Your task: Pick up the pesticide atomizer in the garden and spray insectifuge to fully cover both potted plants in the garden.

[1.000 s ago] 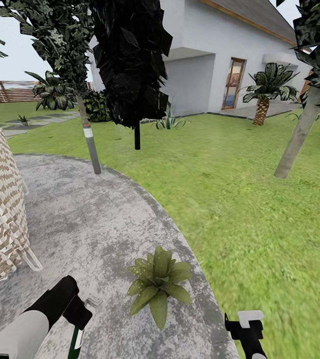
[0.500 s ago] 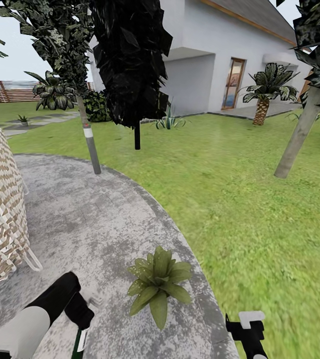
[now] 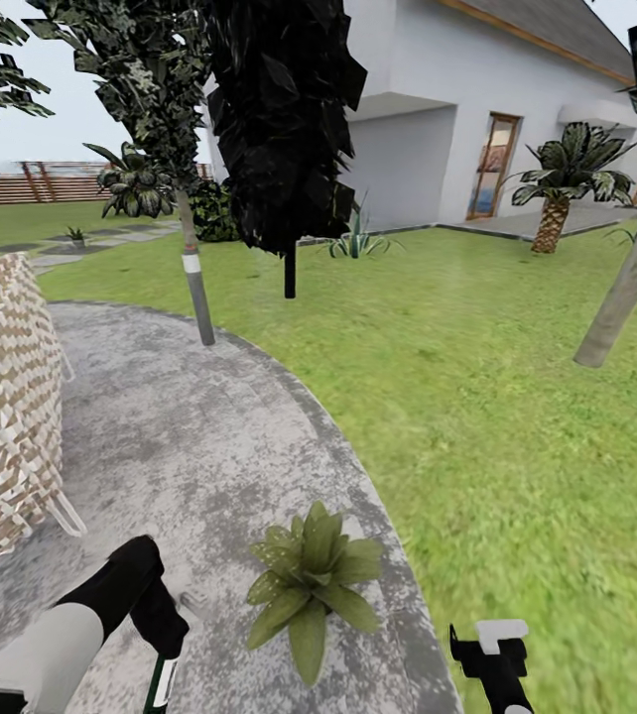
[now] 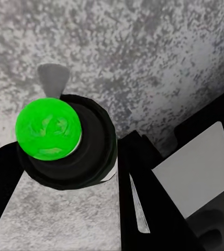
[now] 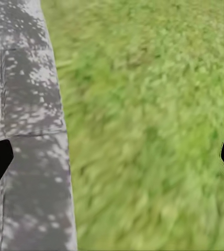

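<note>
One plant (image 3: 311, 587) sat on the patio (image 3: 209, 436) as your left gripper (image 4: 91, 172) clamped the atomizer (image 4: 65, 141) by its neck (light, rigid, likely slippery plastic); your right gripper (image 3: 492, 654) hung spread over grass (image 5: 154, 120).

Head high; wrists close above patio (image 3: 190, 416)

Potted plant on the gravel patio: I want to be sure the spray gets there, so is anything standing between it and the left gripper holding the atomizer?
Nothing visible does. In the head view the left gripper hangs beside the potted plant, with bare gravel patio between them. The pesticide atomizer sits in that gripper.
</note>
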